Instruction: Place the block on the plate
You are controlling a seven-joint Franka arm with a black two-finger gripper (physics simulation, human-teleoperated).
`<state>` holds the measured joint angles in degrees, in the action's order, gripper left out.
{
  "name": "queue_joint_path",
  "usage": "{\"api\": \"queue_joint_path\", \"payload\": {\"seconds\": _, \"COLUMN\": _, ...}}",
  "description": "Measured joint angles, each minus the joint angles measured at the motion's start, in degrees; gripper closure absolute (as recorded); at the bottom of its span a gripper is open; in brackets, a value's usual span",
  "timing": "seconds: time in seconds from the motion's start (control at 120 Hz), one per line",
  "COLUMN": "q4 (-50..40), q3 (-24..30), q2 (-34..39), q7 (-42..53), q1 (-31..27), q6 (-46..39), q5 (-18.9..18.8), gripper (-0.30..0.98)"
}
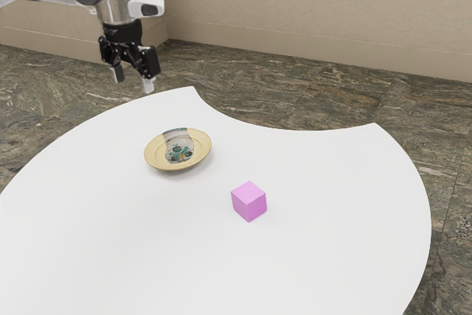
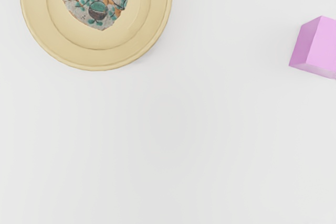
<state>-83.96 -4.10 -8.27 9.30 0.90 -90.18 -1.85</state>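
Pink, the block [image 1: 248,201] sits on the white table [image 1: 147,256], farther from the jaws than the plate [image 1: 152,154]. The gripper [image 1: 133,80] hangs raised, jaws wide and empty. Reaching the block seems the step in hand, calling for travel past the plate, then descent.

The plate [image 1: 178,150] and the block [image 1: 249,201] lie on the surface [image 1: 147,234], apart from each other. In the exterior view, the block sits to the right of the plate and nearer the camera. The tool [image 1: 133,85] hangs higher than both, to the exterior view's left of the plate, touching neither. Behind the surface lies the floor [image 1: 295,94], then the wall [image 1: 295,5].
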Motion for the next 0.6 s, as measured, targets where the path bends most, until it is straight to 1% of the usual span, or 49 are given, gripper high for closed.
{"api": "queue_joint_path", "payload": {"seconds": 0.1, "q4": -0.4, "q3": 0.0, "q2": -0.7, "q7": 0.5, "q1": 0.3, "q6": -0.7, "q5": 0.0, "gripper": 0.0}}
{"api": "queue_joint_path", "payload": {"seconds": 0.233, "q4": -0.8, "q3": 1.1, "q2": -5.1, "q7": 0.8, "q1": 0.5, "q6": -2.8, "q5": 0.5, "gripper": 0.0}}
{"api": "queue_joint_path", "payload": {"seconds": 0.333, "q4": -3.5, "q3": 1.3, "q2": -6.9, "q7": 0.8, "q1": 1.6, "q6": -6.3, "q5": 1.1, "gripper": 0.0}}
{"api": "queue_joint_path", "payload": {"seconds": 0.483, "q4": -4.5, "q3": 1.9, "q2": -11.9, "q7": 0.8, "q1": 3.2, "q6": -11.9, "q5": 1.3, "gripper": 0.0}}
{"api": "queue_joint_path", "payload": {"seconds": 0.6, "q4": -6.9, "q3": 1.9, "q2": -12.7, "q7": 0.8, "q1": 5.9, "q6": -16.4, "q5": 1.3, "gripper": 0.0}}
